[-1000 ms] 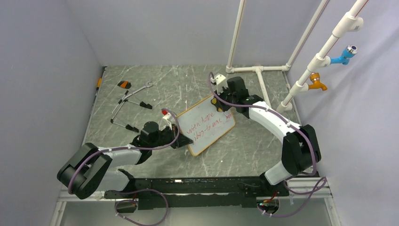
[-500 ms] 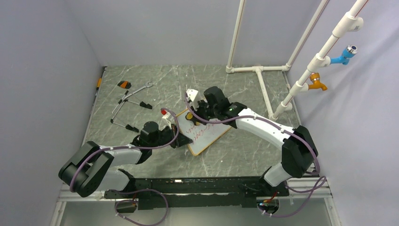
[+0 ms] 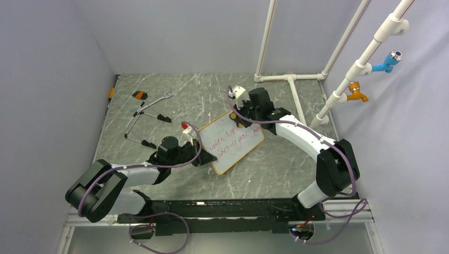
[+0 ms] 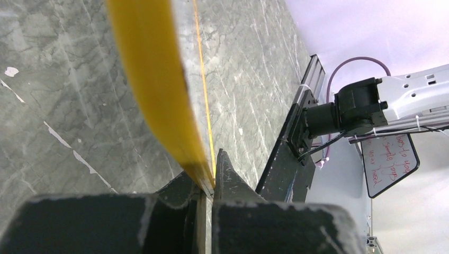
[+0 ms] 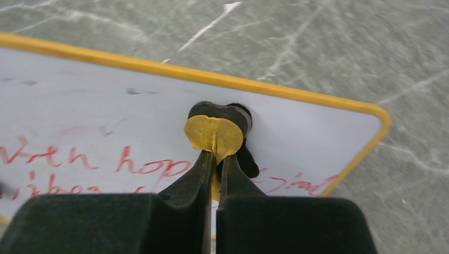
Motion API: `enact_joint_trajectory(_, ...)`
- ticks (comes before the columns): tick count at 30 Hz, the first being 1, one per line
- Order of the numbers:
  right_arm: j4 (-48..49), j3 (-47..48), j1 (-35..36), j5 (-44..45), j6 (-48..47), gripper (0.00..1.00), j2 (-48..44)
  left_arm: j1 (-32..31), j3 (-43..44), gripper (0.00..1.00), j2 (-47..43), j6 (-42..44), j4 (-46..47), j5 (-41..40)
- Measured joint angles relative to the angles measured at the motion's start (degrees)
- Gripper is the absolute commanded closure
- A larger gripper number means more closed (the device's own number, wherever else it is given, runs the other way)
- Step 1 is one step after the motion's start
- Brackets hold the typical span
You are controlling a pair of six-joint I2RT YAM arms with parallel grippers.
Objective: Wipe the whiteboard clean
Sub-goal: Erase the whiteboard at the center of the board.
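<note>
The whiteboard (image 3: 235, 143) lies at an angle mid-table, white with a thin yellow-orange frame and two lines of red handwriting. My left gripper (image 3: 203, 158) is shut on its near-left edge. In the left wrist view the yellow frame (image 4: 159, 90) runs up from between the clamped fingers (image 4: 212, 177). My right gripper (image 3: 239, 117) is shut on a small yellow eraser (image 5: 216, 132) with a black pad. The eraser is pressed on the board (image 5: 79, 116) near its far right corner, just above the red writing.
Hand tools (image 3: 151, 114) and a small orange-and-black piece (image 3: 140, 95) lie at the back left. White pipes (image 3: 290, 78) run along the back right, with a blue tap (image 3: 388, 61) and an orange tap (image 3: 358, 93) on the right wall.
My right gripper swept the eraser left across the board, then came back toward the far right corner. Red writing still shows. The left arm has not moved.
</note>
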Motion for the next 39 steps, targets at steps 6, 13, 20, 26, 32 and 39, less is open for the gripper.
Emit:
enact_joint_trajectory(6, -4.2, 0.5, 7.8, -4.9, -7.5, 1.00, 0.0, 0.1, -0.2, 1.00, -0.3, -1.2, -0.8, -0.5)
enact_joint_trajectory(13, -6.6, 1.0, 14.0, -6.4, -8.9, 1.00, 0.1, 0.1, -0.7, 1.00, -2.2, 0.5, -3.2, -1.7)
enact_joint_trajectory(20, -5.1, 0.7, 5.9, -1.1, -4.4, 1.00, 0.1, 0.1, -0.7, 1.00, -2.2, 0.8, -2.4, -2.1)
enact_joint_trajectory(26, -4.5, 0.4, 3.3, 2.0, -4.4, 1.00, 0.4, 0.1, -0.7, 1.00, -2.1, 0.8, -1.7, -1.5)
enact_joint_trajectory(32, -6.2, 0.5, 10.5, -0.7, -7.5, 1.00, 0.3, 0.2, -0.7, 1.00, -2.1, -0.1, -2.2, -1.9)
enact_joint_trajectory(39, -6.6, 0.8, 13.0, -1.2, -6.8, 1.00, 0.3, 0.3, -0.8, 1.00, -2.1, 0.2, -2.4, -2.4)
